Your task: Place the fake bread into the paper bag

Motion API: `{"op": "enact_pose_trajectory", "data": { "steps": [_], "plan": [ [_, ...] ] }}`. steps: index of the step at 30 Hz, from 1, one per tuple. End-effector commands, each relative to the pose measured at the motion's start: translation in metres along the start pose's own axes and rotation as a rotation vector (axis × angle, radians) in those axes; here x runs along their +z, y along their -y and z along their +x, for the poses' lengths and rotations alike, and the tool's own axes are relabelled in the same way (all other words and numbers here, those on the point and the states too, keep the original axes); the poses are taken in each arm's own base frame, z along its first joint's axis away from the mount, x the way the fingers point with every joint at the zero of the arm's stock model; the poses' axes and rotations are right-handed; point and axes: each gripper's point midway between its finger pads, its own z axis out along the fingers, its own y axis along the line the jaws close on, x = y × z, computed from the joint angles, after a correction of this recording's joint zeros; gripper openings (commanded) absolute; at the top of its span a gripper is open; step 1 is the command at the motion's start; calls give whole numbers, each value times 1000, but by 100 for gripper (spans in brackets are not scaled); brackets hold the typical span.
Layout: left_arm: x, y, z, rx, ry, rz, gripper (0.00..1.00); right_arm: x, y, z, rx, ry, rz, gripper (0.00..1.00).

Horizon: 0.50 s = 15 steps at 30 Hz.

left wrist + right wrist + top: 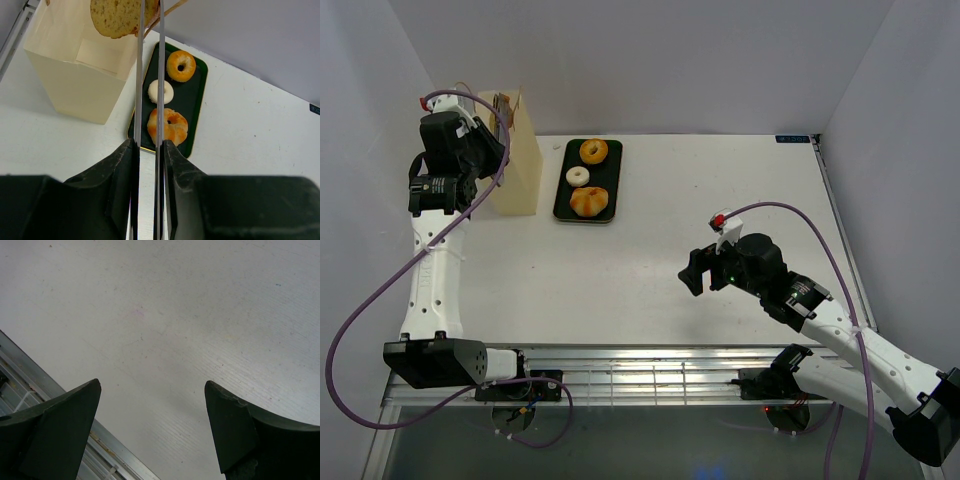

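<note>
Left claw [149, 7]: flat tan piece [117, 17] is pinched above paper bag [75, 80].
Release: best made once centred over the bag's opening.
Right claw [152, 390]: spread, empty.

Cream bag [75, 85]; speckled tan piece [117, 17]; orange-brown ring [189, 70]; white ring [168, 92]; golden bun [175, 131].

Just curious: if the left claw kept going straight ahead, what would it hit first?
Likely into the open paper bag: the left gripper, pinching the flat tan piece, points there; depth unclear.
</note>
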Motion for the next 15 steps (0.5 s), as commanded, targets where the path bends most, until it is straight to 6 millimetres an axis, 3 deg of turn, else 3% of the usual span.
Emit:
{"op": "enact_pose_trajectory", "data": {
  "steps": [1, 15],
  "plan": [
    [-18, 4, -24, 10, 89, 12, 37, -2, -4, -18, -8, 54, -18, 90],
    [-19, -6, -23, 10, 96, -42, 46, 0, -3, -16, -14, 44, -15, 90]
  ]
}}
